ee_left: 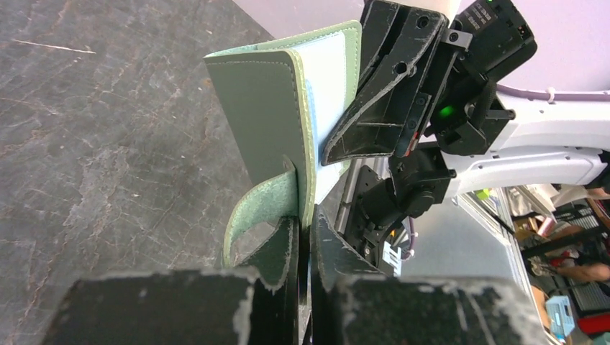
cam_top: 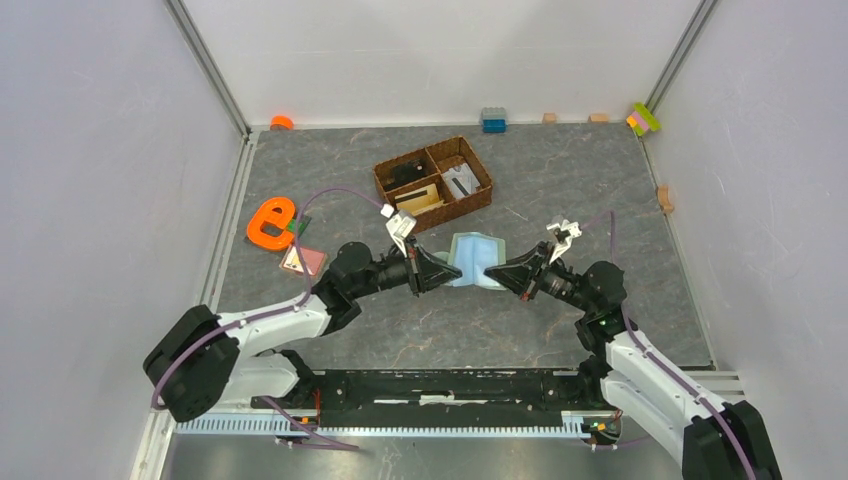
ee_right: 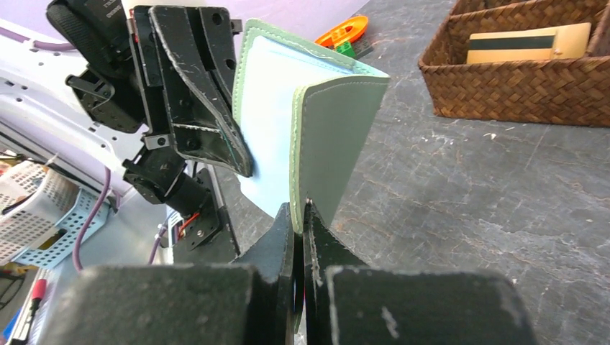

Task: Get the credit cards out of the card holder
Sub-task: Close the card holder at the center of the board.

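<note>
The sage-green card holder (cam_top: 474, 258) is spread open between both grippers at mid-table, its pale blue inside facing up. My left gripper (cam_top: 447, 270) is shut on the left flap's edge, seen in the left wrist view (ee_left: 306, 219) beside the wallet's green strap (ee_left: 259, 208). My right gripper (cam_top: 497, 275) is shut on the right flap's edge (ee_right: 298, 208). The open wallet shows in both wrist views (ee_left: 273, 108) (ee_right: 338, 136). No card shows inside it. A pinkish-brown card (cam_top: 305, 262) lies on the table at the left. A tan card (ee_right: 529, 43) lies in the basket.
A brown wicker divided basket (cam_top: 482, 185) stands just behind the wallet and also shows in the right wrist view (ee_right: 518, 86). An orange letter-e shape (cam_top: 270, 222) lies at the left by the pinkish card. Small coloured blocks (cam_top: 493, 120) line the back wall.
</note>
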Tool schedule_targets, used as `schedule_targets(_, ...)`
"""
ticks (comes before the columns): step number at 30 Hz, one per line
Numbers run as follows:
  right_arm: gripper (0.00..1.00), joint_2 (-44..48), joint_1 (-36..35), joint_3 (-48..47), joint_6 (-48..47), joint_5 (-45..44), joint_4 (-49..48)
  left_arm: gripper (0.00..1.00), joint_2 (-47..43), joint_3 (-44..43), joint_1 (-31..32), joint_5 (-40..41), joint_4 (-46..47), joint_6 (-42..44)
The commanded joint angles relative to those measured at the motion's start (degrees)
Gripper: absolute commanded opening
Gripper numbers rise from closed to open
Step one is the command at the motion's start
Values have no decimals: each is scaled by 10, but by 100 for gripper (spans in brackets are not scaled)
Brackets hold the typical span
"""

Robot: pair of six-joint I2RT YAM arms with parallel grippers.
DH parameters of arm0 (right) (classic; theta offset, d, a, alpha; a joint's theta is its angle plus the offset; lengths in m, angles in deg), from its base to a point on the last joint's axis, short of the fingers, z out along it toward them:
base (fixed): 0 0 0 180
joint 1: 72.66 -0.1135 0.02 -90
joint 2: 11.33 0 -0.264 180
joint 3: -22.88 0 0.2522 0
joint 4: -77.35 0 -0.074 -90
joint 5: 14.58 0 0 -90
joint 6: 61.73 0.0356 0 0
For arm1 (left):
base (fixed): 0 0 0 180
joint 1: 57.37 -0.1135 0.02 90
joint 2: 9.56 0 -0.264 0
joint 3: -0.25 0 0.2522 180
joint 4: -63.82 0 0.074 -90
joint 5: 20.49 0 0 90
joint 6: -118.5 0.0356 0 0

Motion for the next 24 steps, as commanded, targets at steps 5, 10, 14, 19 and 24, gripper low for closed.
schedule_targets(5,10,8,-1,-28,-42,-44,59,4,39,-50,3,-35,-19,-2)
schedule_targets(10,32,16,-1,-42,-82,-103,135,5,51,-31,3,10,-6,0)
schedule_targets(14,35,0,-1,-43,-79,-85,127,5,63,-25,3,35,-4,1)
schedule_targets(19,35,-30,-1,-45,-81,-88,136,6,96,-11,3,52,31,-24)
schedule_targets(24,35,-78,-1,-46,-75,-72,126,7,163,6,3,71,93,-46)
